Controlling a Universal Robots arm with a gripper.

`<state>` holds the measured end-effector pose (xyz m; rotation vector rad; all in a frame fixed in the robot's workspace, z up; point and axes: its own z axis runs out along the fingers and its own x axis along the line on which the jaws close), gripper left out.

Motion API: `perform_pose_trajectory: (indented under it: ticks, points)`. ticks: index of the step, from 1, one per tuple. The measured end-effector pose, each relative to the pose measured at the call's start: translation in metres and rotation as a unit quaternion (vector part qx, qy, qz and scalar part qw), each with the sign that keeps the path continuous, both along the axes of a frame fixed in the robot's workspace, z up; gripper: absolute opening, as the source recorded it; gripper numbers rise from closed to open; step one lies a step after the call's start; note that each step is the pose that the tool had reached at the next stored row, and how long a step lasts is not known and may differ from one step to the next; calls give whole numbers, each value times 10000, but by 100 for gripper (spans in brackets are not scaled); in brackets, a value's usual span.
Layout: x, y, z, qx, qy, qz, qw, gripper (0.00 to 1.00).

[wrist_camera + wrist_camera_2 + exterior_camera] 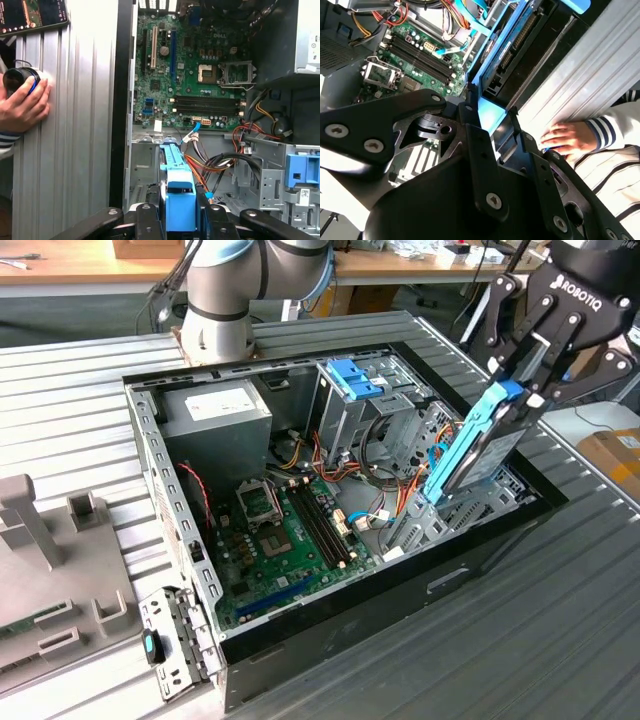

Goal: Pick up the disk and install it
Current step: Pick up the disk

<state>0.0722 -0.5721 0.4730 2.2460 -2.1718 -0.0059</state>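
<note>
On the exterior view's far left a grey moulded plastic fixture (pixel 40 540) lies on the ribbed grey metal table (pixel 560 640), beside the open black computer case (pixel 400 610). Inside the case, from left to right, are a grey metal power-supply box (pixel 215 412) with a white sticker, a green motherboard (pixel 285 540) and a metal cage (pixel 350 410) topped by a small blue plastic latch (pixel 355 375). At the case's right side the disk (pixel 478 450), a flat silver-grey metal hard drive in a bright blue plastic frame, stands steeply tilted. Its lower end hangs above the grey brackets of the drive bay. The black gripper (pixel 527 390) has its jaws closed on the disk's upper end. The second wrist view looks along the black fingers (pixel 480 150) to the disk's connector edge (pixel 520 40), with a person's hand (pixel 567 140) in a striped sleeve (pixel 612 122) resting on the table outside the case wall. In the first wrist view that hand (pixel 22 105) covers a round black knob (pixel 15 79) with a blue ring. Here the blue frame (pixel 179 195) sits between the fingers, above the grey brackets, with the blue latch (pixel 302 170) well apart from it.
</note>
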Motion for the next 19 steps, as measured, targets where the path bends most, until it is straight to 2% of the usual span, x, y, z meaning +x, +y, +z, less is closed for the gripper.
perform_pose_trajectory:
  ticks: [3, 5, 6, 7, 15, 18, 19]
  points:
    - [0, 1, 111, 0, 0, 0, 10000, 37]
    - [0, 2, 114, 4, 0, 0, 10000, 37]
    - [0, 2, 106, 11, 0, 0, 10000, 37]
    - [0, 2, 64, 29, 0, 0, 10000, 37]
    - [28, 2, -60, 29, 0, 0, 10000, 37]
    - [29, 2, -117, 29, 0, 0, 10000, 37]
    - [29, 2, -157, 29, 0, 0, 10000, 37]
